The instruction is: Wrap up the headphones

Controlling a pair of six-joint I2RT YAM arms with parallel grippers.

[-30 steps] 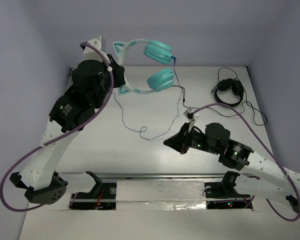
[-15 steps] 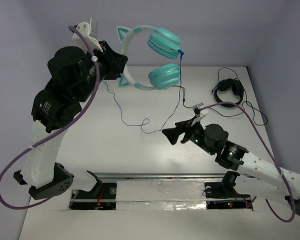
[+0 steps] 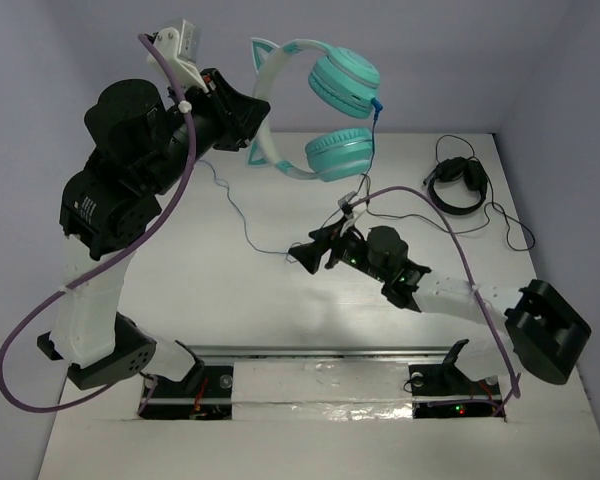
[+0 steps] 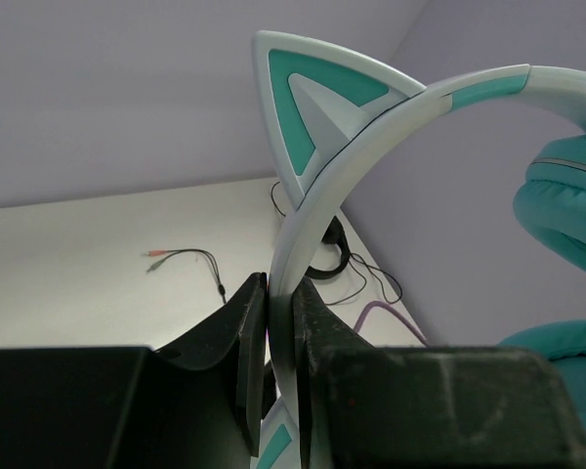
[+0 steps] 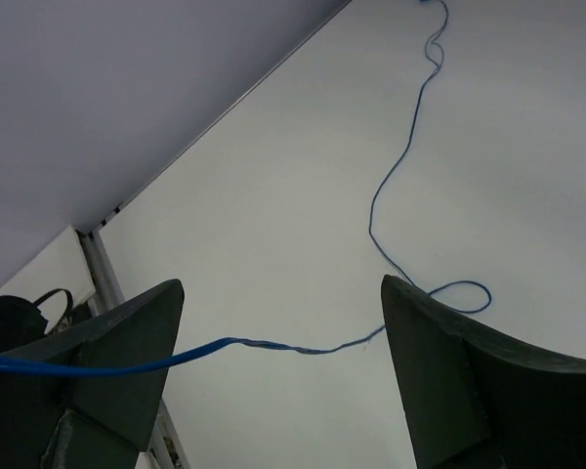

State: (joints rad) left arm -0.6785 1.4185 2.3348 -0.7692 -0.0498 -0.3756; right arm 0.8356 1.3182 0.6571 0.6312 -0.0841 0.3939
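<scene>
Your left arm stands tall with its elbow raised. The left gripper [image 3: 244, 111] is clamped tight on the white headband, holding the headphones [image 3: 325, 115] in the air over the far edge of the table [image 3: 220, 300]. Your right arm stretches low and leftward. The right gripper [image 5: 281, 288] is spread wide, and the cable [image 5: 396, 186] crosses the gap between its fingers.
</scene>
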